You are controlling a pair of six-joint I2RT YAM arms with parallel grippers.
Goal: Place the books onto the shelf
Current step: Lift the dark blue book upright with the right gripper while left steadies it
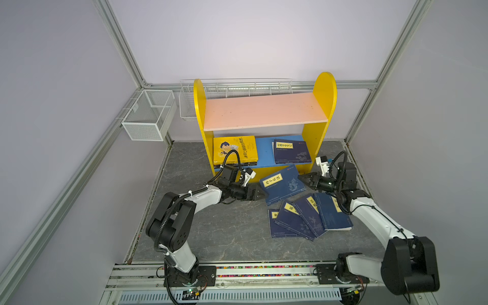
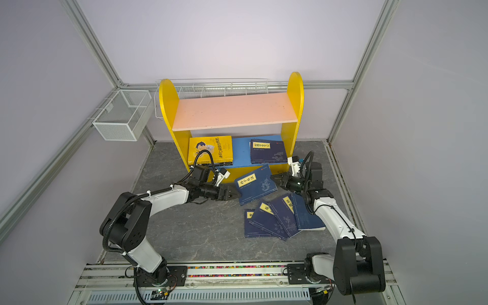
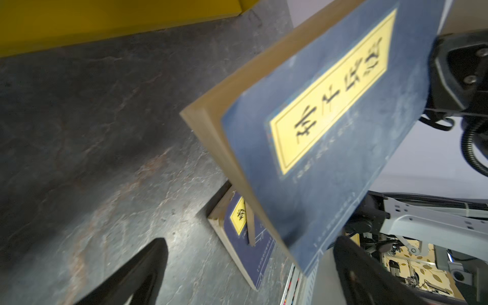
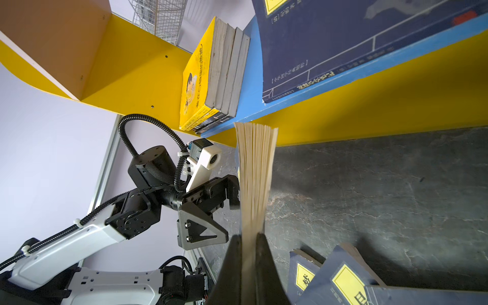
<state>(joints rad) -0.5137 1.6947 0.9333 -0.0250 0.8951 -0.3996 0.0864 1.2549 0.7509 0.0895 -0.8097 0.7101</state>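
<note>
Books (image 1: 235, 150): several lie on the shelf (image 1: 264, 154); a pile (image 1: 309, 219) waits near right; right gripper (image 1: 301, 179) pinches one book (image 1: 284, 186), left gripper (image 1: 261, 195) spread wide.

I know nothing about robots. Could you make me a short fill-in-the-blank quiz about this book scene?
The right claw is shut on one raised book, while the left claw stands ___.
The yellow books lie on the shelf's board painted ___.
On the table lie ___ fanned navy books.
Answers: open; blue; four.
</note>
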